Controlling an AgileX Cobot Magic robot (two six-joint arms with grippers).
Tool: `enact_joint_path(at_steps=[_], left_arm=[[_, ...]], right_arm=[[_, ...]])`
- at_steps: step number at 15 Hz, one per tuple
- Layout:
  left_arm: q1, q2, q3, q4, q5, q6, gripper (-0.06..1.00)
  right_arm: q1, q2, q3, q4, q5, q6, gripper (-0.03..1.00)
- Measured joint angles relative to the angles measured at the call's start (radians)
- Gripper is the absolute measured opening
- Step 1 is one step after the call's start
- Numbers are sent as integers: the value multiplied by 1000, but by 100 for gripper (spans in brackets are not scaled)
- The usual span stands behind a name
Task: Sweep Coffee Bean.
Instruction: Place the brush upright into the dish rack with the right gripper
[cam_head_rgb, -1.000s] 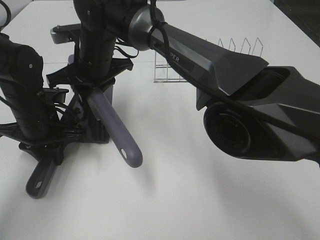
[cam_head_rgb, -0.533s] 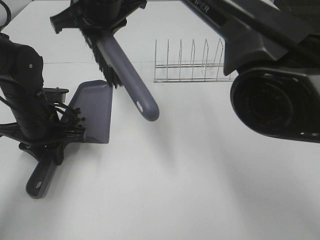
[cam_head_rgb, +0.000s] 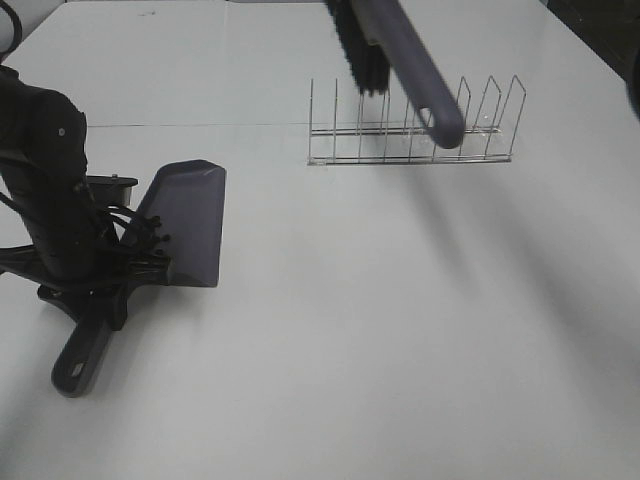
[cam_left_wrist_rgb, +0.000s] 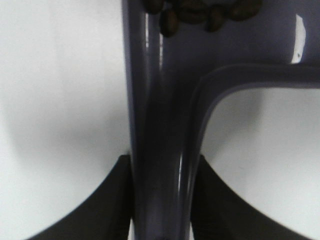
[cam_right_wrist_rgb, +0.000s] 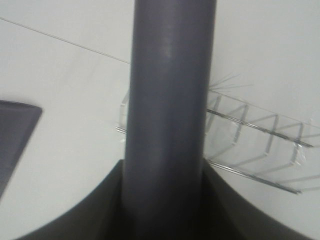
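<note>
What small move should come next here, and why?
Probably the right gripper lowers the brush to the table near the rack: the beans lie in the dustpan, which the left gripper holds, and the brush hangs high over the rack, its sweeping apparently done.

No text, label, brand, number or sign could be read in any of the views.
</note>
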Motion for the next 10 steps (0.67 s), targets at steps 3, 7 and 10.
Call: enact_joint_path(at_steps=[3,7,10], left_arm=[[0,0,0,0,1,0,27],[0,0,0,0,1,0,27],[0,0,0,0,1,0,27]], right_arm=[[-127,-58,167,-1,-1,-27,27],[-202,-89,356,1,-2,-31,27],[-202,-89,464,15,-3,-31,27]])
